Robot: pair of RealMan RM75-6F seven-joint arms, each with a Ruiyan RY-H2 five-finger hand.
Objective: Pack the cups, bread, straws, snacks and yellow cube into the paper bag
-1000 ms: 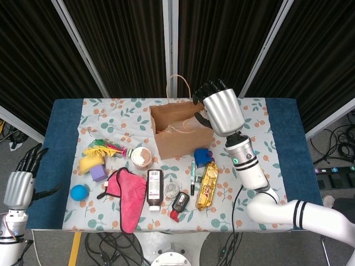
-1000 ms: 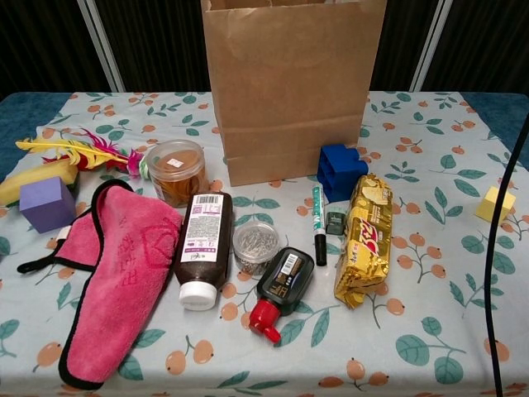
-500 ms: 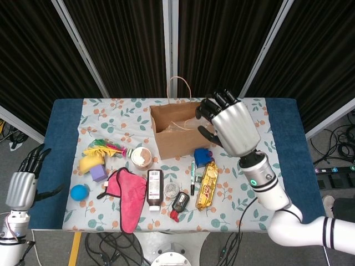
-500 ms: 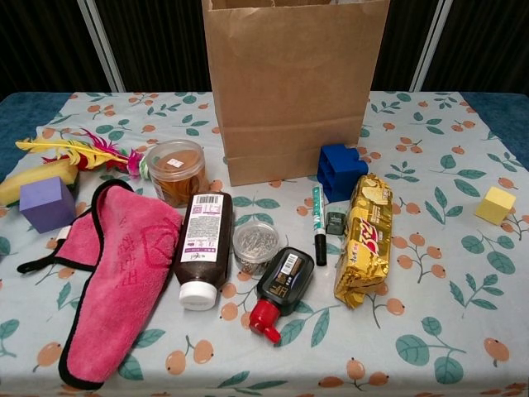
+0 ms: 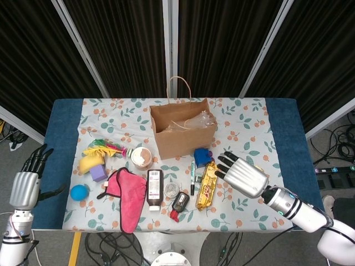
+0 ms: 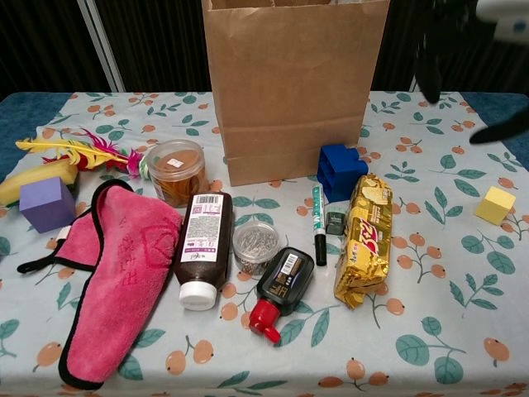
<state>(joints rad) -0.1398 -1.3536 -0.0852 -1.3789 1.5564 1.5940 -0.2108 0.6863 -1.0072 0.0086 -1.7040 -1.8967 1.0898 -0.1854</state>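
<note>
Vs. 1 s ago: right hand [image 5: 242,176] no longer raised over the paper bag [image 5: 183,134] — now well above table's [image 5: 249,127] right part, fingers spread, grasping nothing. In chest view only dark blurred fingertips [image 6: 431,70] at upper right. Left hand [image 5: 25,188] unchanged beside table's left edge, fingers straight and apart, empty.

Bag upright at table's back centre, mouth open, clear plastic visible inside; exact contents cannot be told. Well behind and left of right hand.

Snack pack [image 5: 206,185], gold wrapper, flat on cloth — just left of right hand's fingertips, apart from them in head view. Yellow cube [image 6: 495,204] near table's right edge in chest view; hidden under right hand in head view. Yellow bread-like item [image 5: 90,163] far left, by feather toy [image 5: 102,148]; identity uncertain.

Counts: 1 bag, 1 snack pack, 1 yellow cube, 1 lidded cup [image 6: 174,171] w/ brown contents, 1 purple cube [image 6: 47,203], 1 blue ball [image 5: 79,192], 1 pink cloth [image 6: 110,275], 1 dark bottle [image 6: 202,250] lying flat, 1 small tub [image 6: 254,246] of clips, 1 black bottle w/ red cap [image 6: 279,292], 1 green marker [image 6: 318,223], 1 blue block [image 6: 340,171].
</note>
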